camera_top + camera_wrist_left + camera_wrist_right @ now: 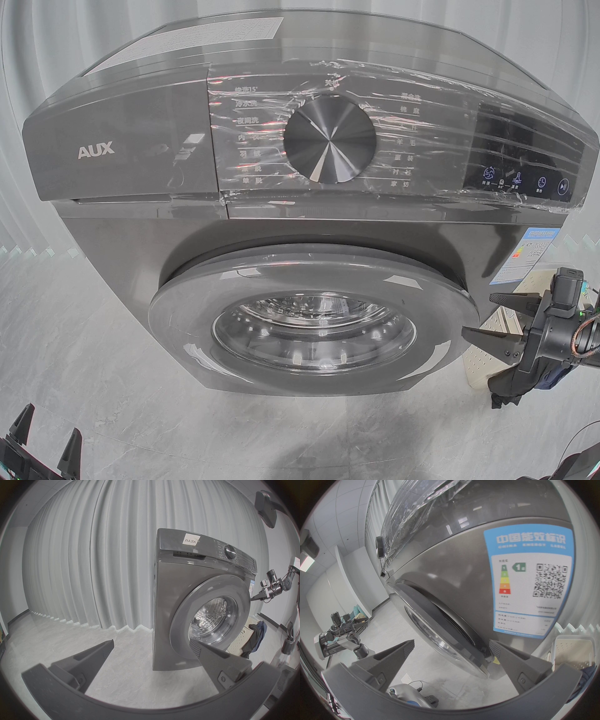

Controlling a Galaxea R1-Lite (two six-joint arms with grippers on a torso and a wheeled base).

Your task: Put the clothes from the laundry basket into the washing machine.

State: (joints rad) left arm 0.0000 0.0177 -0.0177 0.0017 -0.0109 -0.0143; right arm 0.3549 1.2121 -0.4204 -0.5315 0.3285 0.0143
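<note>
The clothes (pixel 254 636), dark pieces, hang over the rim of the cream laundry basket (pixel 239 642); it stands on the floor (pixel 94 350) just beside the washing machine (pixel 125 250), on my right; the round door (pixel 187 312) stands slightly ajar from the front, the steel drum (pixel 312 325) showing through its glass. My right end effector (pixel 478 314) hovers at the door's right edge, above the basket, fingers spread wide with nothing between them; my left end effector (pixel 52 420) sits low on the left, well apart from the machine, likewise spread wide and empty, with open floor between it and the door; a pleated curtain (pixel 78 558) hangs behind the machine. As for writing: a brand mark (pixel 95 150) on the drawer panel; programme names ringing the dial (pixel 329 139) under crinkled plastic film (pixel 406 125); a blue-bordered energy label (pixel 529 580) with coloured bars and a square code, right of the door.
</note>
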